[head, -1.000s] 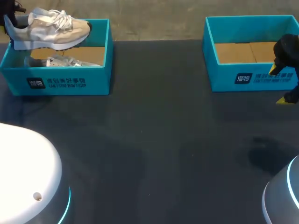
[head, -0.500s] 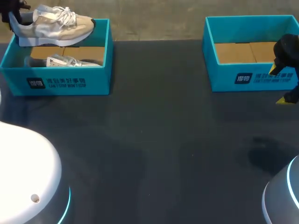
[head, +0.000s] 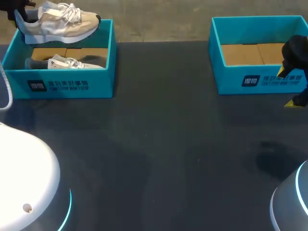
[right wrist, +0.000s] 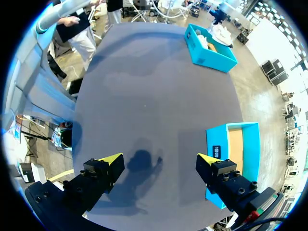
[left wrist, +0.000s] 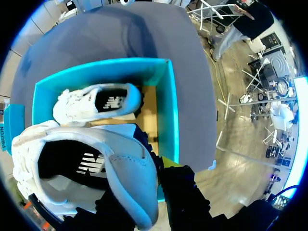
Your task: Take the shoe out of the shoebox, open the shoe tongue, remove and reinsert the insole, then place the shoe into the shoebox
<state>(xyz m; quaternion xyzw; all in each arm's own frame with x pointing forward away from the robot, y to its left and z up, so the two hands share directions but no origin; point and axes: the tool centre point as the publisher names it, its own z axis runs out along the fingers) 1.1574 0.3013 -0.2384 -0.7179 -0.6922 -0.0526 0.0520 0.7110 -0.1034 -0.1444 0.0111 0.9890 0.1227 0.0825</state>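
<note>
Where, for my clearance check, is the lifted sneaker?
Head view, far left: the lifted sneaker hangs above the left shoebox, where a second sneaker lies.

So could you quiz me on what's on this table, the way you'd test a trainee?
1. True or false: the right shoebox holds a shoe.
2. A lifted shoe hangs above the left shoebox. How many shoes lie inside that box? A none, B one, C two.
3. Are the right hand's fingers open or shut?
Key: 1 false; 2 B; 3 open.
</note>
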